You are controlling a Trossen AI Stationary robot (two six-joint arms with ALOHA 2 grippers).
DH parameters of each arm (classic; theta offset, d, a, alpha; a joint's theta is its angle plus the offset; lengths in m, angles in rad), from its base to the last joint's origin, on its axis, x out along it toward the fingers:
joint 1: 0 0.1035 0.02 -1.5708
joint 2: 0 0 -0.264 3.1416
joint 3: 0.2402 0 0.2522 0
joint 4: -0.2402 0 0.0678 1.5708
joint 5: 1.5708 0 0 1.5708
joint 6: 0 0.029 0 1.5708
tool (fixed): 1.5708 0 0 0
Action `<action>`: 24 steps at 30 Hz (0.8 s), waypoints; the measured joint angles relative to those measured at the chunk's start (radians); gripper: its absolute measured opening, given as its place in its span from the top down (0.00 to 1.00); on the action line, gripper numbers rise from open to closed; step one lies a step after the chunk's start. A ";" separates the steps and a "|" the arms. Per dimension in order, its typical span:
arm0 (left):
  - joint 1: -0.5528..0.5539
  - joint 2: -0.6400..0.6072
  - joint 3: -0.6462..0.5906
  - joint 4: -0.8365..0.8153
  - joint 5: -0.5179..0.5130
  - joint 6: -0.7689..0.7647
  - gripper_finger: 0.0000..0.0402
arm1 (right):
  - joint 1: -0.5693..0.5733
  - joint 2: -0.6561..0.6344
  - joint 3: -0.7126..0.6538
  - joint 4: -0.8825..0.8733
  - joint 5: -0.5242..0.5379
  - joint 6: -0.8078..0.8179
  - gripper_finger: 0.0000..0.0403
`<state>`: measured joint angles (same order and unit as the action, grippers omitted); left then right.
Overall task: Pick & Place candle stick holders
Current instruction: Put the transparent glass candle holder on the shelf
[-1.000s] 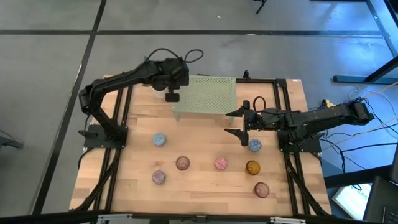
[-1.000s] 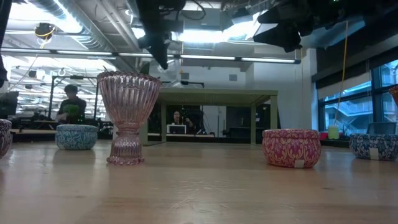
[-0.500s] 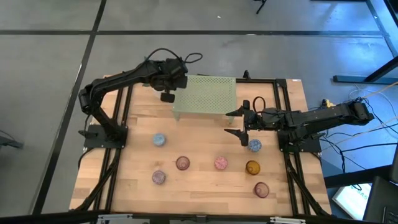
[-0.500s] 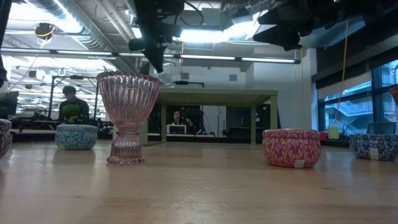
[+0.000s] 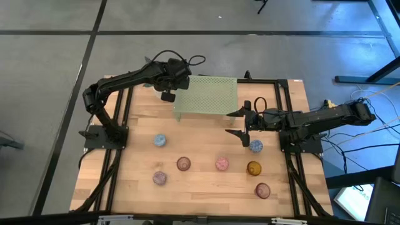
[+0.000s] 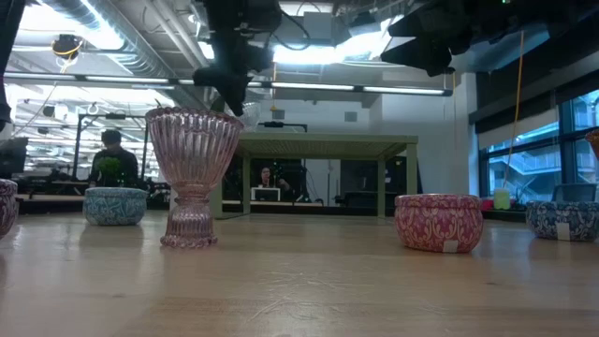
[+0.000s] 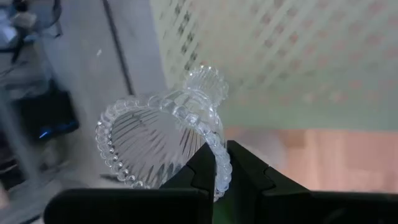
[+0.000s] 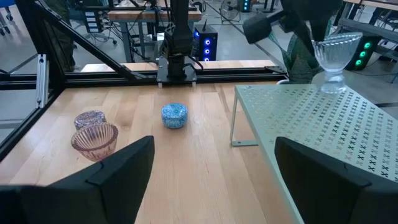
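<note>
A clear glass candle stick holder (image 7: 161, 134), goblet-shaped with a beaded rim, is over the far left corner of the pale green perforated stand (image 5: 206, 95). My left gripper (image 7: 221, 152) is shut on it. In the right wrist view the clear holder (image 8: 336, 59) stands upright above the stand top (image 8: 323, 130). My right gripper (image 5: 242, 125) hovers open right of the stand, near a blue holder (image 5: 256, 145). A ribbed pink glass holder (image 6: 192, 173) stands on its foot on the table. My left gripper pinches the clear holder's beaded rim (image 7: 212, 135) between its two fingers, one finger (image 7: 200, 167) inside the bowl and the other outside. The fingers come slanting down from the table's left. The holder is upright, foot (image 8: 333, 87) down at the stand top. I cannot tell whether the foot touches.
Several small round holders stand on the wooden table nearer the front: blue (image 5: 160, 140), pink glass (image 5: 183, 164), mauve (image 5: 159, 178), pink (image 5: 222, 164), amber (image 5: 253, 167), brownish (image 5: 262, 190). A black frame (image 5: 294, 100) rims the table. People sit in the room behind.
My left gripper has rolled at the wrist and edged a little toward the table's left and down beside the stand's far left corner, turning the clear holder with it. It has stayed shut on the holder.
</note>
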<state>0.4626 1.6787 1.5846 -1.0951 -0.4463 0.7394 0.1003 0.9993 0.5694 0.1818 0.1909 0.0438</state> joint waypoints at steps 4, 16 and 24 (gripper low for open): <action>-0.013 0.006 -0.001 -0.005 -0.043 0.039 0.94 | 0.000 0.000 0.000 0.000 0.000 0.000 0.16; -0.049 0.000 -0.001 -0.031 -0.008 0.208 0.94 | 0.000 0.000 0.000 0.000 0.000 -0.004 0.16; -0.063 0.001 -0.002 -0.036 -0.015 0.149 0.93 | 0.000 0.000 0.000 0.000 0.000 -0.004 0.16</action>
<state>0.3992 1.6797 1.5829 -1.1310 -0.4611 0.8884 0.1002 0.9993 0.5694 0.1818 0.1909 0.0402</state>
